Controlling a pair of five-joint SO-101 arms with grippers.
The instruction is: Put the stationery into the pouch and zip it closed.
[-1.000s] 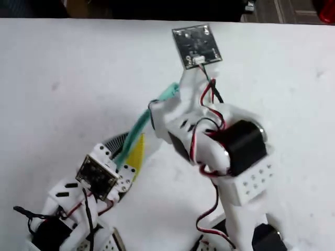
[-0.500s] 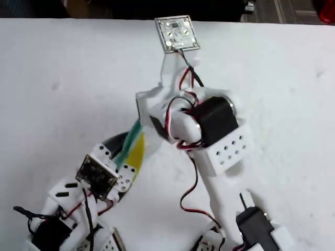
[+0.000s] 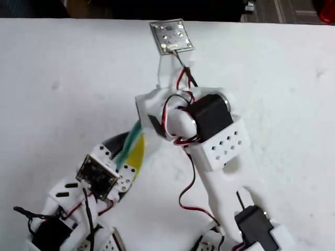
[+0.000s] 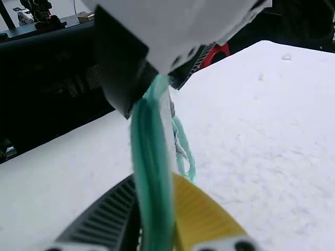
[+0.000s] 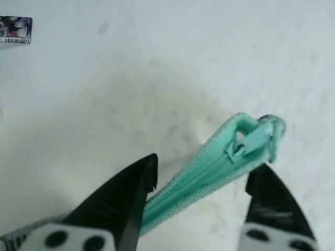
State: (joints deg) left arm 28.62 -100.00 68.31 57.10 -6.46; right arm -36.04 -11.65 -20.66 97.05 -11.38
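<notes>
A teal pouch (image 3: 134, 135) is held off the white table, its zip edge upward. My left gripper (image 4: 154, 183) is shut on one end of it, a black finger (image 4: 104, 214) on one side and a yellow finger (image 4: 201, 214) on the other. In the high view the left gripper (image 3: 127, 145) sits at the lower left. The right arm (image 3: 209, 120) hangs over the pouch's far end and hides it. My right gripper (image 5: 201, 170) is open, its black fingers astride the pouch (image 5: 209, 162) just short of the zipper slider (image 5: 243, 144). No stationery is visible.
The white table (image 3: 63, 78) stretches to both sides of the arms. Its far edge meets a dark strip at the back. A small printed card (image 5: 15, 29) lies far off on the table.
The right arm has swung left and farther over the pouch, covering the teal end that showed before. The left arm and its hold have not moved.
</notes>
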